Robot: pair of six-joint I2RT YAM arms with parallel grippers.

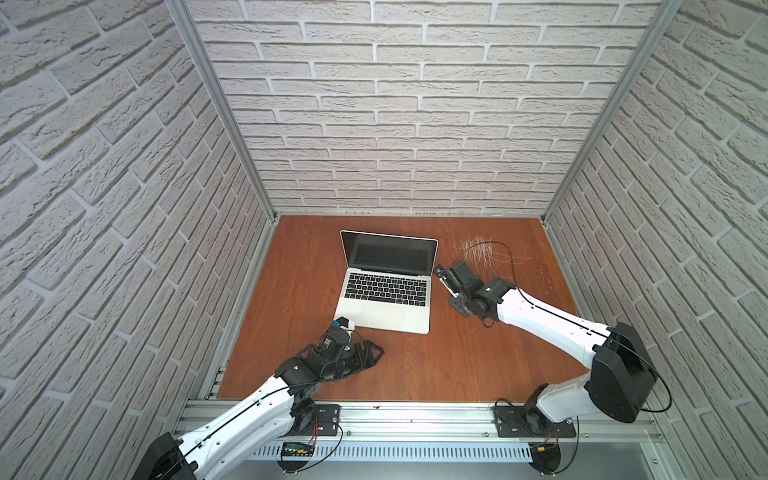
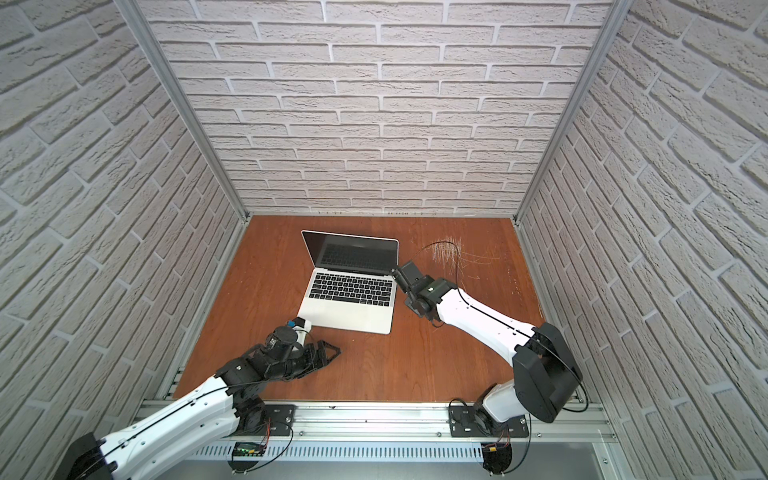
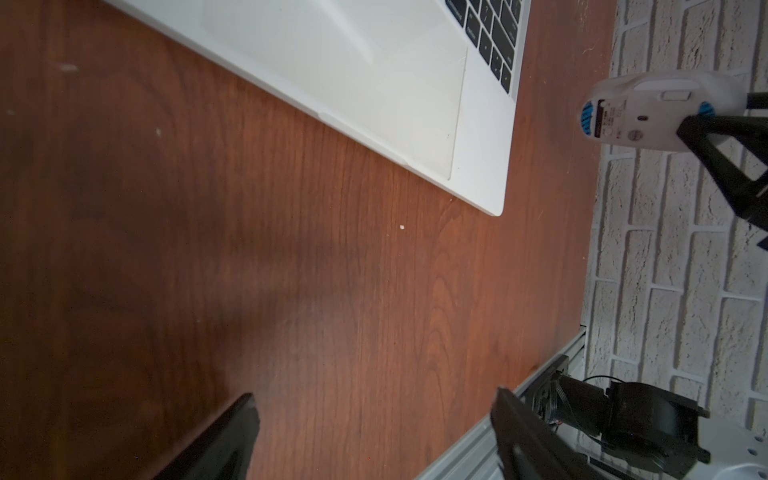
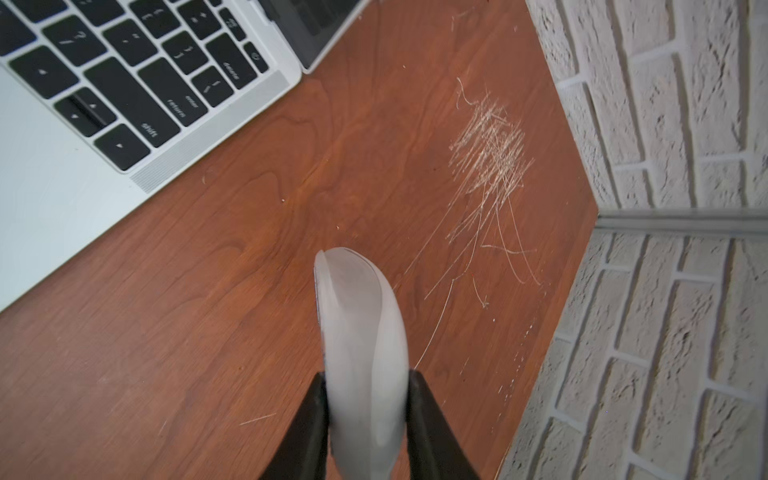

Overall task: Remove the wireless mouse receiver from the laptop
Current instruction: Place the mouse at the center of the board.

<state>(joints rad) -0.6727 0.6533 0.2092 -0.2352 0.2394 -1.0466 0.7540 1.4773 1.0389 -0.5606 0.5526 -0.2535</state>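
Right gripper [image 4: 368,374] clenches the white mouse [image 4: 361,316] right of the laptop [image 1: 384,309]; left gripper [image 3: 374,395] hovers released before its front edge. Receiver unseen, seemingly out; next, lower the mouse.

Reddish-brown wood-grain tabletop [image 1: 415,365], open silver laptop [image 1: 384,311] resting flat on it toward the back, patch of pale scratches [image 1: 478,253] just right of the screen.

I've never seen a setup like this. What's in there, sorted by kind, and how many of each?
Laptop: 1
Mouse, pinched in the right pincer: 1
Robot arms, left arm and right arm: 2
Total: 4
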